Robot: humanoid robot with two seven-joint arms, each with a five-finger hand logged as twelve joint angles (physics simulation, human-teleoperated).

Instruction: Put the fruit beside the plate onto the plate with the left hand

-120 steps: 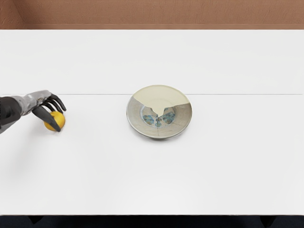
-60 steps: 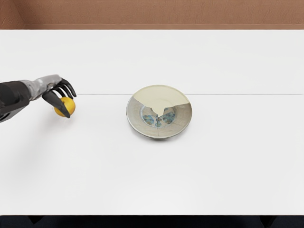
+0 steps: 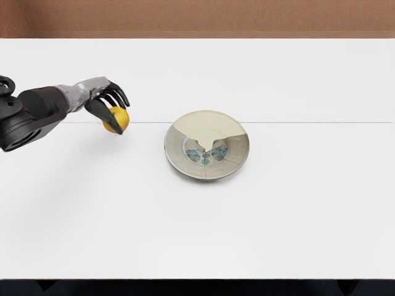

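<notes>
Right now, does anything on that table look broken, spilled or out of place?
Nothing stands out. The plate sits flat and whole; the jagged line across it looks like glaze, not a crack. The left hand holds the yellow fruit to the plate's left, not yet on it.

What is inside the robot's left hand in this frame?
A round yellow-orange fruit, gripped by the black-fingered left hand, left of the round glazed plate. The fingers curl over its top and the thumb crosses its front; its skin shows on both sides of the thumb.
</notes>
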